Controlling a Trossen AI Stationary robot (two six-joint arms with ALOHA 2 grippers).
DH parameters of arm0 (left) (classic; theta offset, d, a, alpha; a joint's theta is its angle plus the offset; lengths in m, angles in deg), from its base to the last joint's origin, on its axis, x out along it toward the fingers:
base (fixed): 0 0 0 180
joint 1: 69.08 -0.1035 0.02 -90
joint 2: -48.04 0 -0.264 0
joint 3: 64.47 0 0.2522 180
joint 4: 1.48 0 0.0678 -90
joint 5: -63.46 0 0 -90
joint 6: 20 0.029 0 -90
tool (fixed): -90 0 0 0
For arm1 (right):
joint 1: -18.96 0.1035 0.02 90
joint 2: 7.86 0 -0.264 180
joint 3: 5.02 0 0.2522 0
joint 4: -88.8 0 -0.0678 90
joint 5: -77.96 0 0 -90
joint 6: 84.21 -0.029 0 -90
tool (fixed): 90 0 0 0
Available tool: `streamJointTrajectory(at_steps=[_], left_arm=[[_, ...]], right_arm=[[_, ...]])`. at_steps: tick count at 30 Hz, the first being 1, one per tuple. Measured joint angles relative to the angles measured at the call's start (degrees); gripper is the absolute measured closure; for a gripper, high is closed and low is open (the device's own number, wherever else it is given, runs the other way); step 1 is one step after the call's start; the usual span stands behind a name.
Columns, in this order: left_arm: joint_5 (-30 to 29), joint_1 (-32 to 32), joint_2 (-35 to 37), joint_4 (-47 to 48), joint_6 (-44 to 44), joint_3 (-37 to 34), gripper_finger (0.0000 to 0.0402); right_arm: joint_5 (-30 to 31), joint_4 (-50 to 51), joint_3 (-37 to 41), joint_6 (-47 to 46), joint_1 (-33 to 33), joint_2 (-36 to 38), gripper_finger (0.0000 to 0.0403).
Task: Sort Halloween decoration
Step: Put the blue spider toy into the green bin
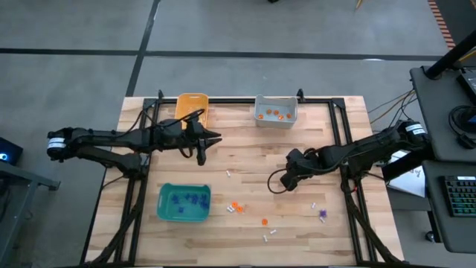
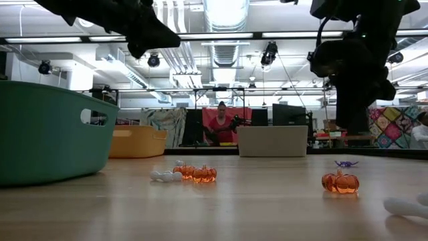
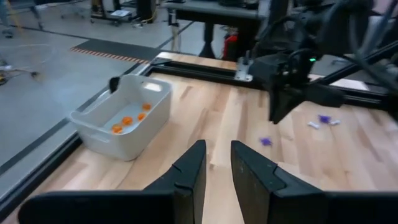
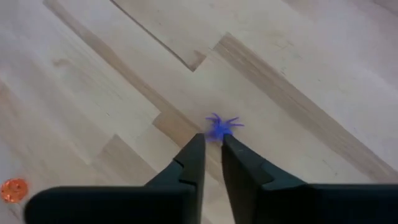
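Sorting's partway: pumpkins in the grey bin (image 1: pixel 276 112), spiders in the teal bin (image 1: pixel 184 203), stragglers around 6 o'clock. Right gripper (image 4: pixel 211 144) (jaws narrow) noses a purple spider (image 4: pixel 221 126); left gripper (image 1: pixel 211 139) hovers, narrow, empty.

Grey concrete floor (image 1: pixel 74 30), bright ceiling strip lights (image 2: pixel 224 13), cluttered workshop.

I'm looking down on a pale wooden butcher-block table (image 1: pixel 245 141) edged by a black metal frame, with an orange-yellow plastic bin (image 1: pixel 191 104) and a grey plastic bin (image 1: pixel 276 110) at its far edge and a teal plastic bin (image 1: pixel 184 203) near the front left. Lying loose on the boards I see small orange pumpkin trinkets (image 1: pixel 236 207), tiny white pieces (image 1: pixel 268 235) and a purple spiky spider trinket (image 1: pixel 323 215) toward the front right.
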Motion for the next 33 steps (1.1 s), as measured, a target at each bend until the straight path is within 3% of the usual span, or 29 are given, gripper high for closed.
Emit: streamJointTrajectory(at_steps=[9,14,19,25,33], left_arm=[[5.71,2.74,-9.92,-14.55,-0.02,-0.04,0.0345],[5.75,5.07,-16.82,-23.33,-0.07,-0.04,0.0345],[5.81,7.02,-23.09,-30.88,0.06,1.1,0.0347],[5.81,7.7,-30.56,-27.45,0.06,6.69,0.035],[5.86,7.76,-32.12,-6.67,5.32,15.46,0.035]], right_arm=[[-0.64,0.57,1.51,11.04,1.48,-0.87,0.0286],[-0.05,-2.56,4.32,22.64,5.53,-0.66,0.0276],[4.16,-6.34,8.48,24.05,8.19,-0.5,0.0286],[4.62,-6.57,10.19,18.58,8.13,-0.52,0.0303],[3.62,-6.74,10.14,16.31,8.13,-0.5,0.0322]])
